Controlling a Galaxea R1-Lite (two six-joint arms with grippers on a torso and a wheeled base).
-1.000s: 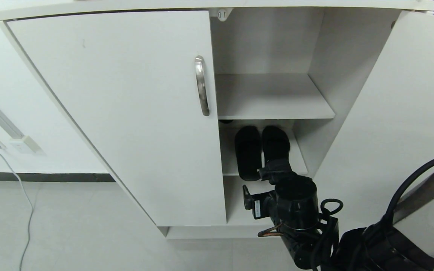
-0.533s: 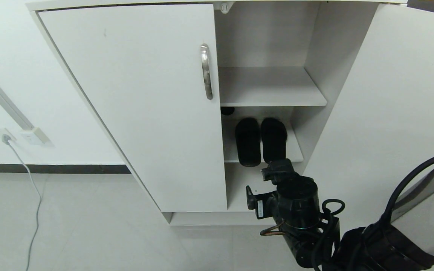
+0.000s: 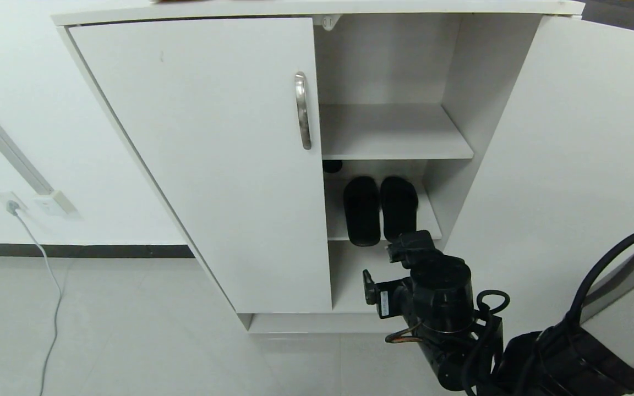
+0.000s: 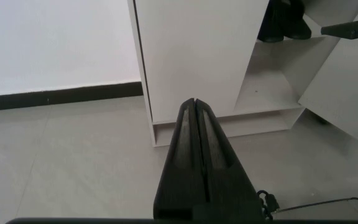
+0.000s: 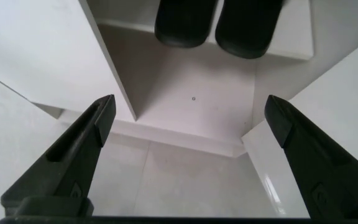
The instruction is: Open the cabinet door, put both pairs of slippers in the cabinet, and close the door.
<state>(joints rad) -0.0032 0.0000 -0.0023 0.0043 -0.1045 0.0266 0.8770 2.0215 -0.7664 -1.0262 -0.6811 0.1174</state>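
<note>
Right tool spread wide just below slippers; left tool pinched together. Overhanging heels could jam door on closing.

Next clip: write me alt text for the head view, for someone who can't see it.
A pair of black slippers lies side by side on the middle shelf of a white cabinet, whose right door stands open while the left door is shut. The robot's right claw is low in front of the opening, just below the slippers.
</note>
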